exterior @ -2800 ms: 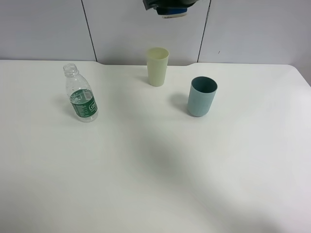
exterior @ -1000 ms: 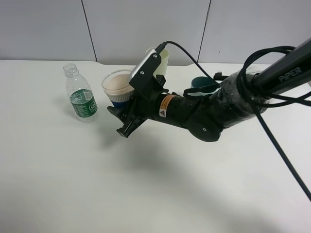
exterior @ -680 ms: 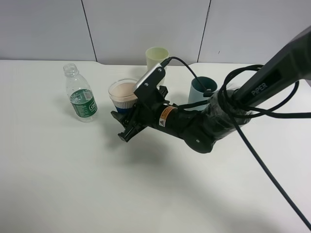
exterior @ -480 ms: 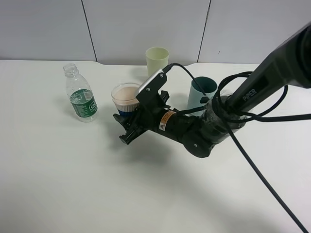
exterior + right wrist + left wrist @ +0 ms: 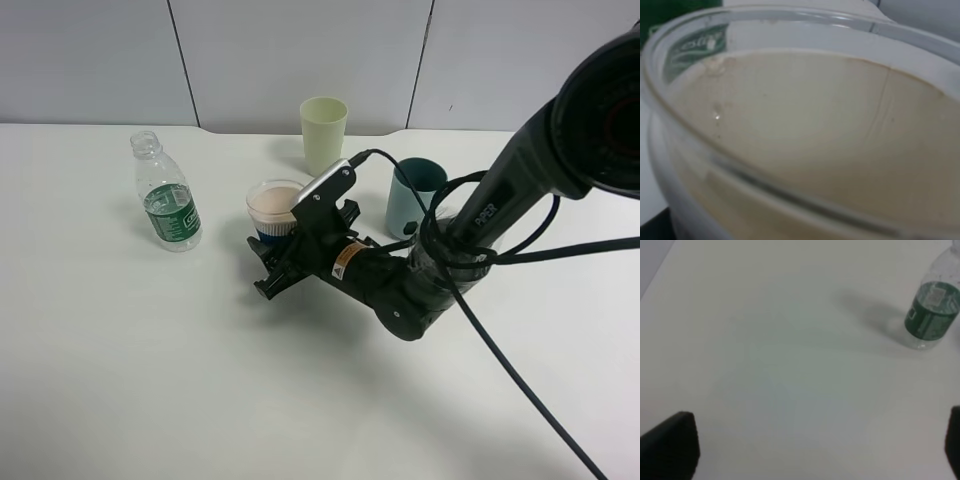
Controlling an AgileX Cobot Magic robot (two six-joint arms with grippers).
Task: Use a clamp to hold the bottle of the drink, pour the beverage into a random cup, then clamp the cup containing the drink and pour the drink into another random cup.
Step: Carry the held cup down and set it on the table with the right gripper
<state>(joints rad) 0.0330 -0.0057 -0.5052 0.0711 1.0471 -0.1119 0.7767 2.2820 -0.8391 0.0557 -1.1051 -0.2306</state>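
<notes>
A clear plastic bottle [image 5: 168,205] with a green label and no cap stands at the table's left; it also shows in the left wrist view [image 5: 932,315]. A pale yellow cup [image 5: 324,135] stands at the back. A blue cup [image 5: 405,208] stands to its right, partly behind the right arm's cable. My right gripper [image 5: 275,248] is shut on a white cup [image 5: 275,203] with a blue base and tan inside, held upright low over the table between bottle and blue cup. That cup's inside [image 5: 790,125] fills the right wrist view. My left gripper [image 5: 810,450] is open and empty.
The white table [image 5: 200,380] stretches bare across the front and left. The right arm and its black cables [image 5: 480,250] cross from the right edge to the middle. A grey panel wall [image 5: 100,60] runs along the back. The left arm is outside the exterior view.
The right arm came into view carrying the white cup. It moved the cup right and downward, away from the bottle. Bottle, yellow cup and blue cup have not moved.
</notes>
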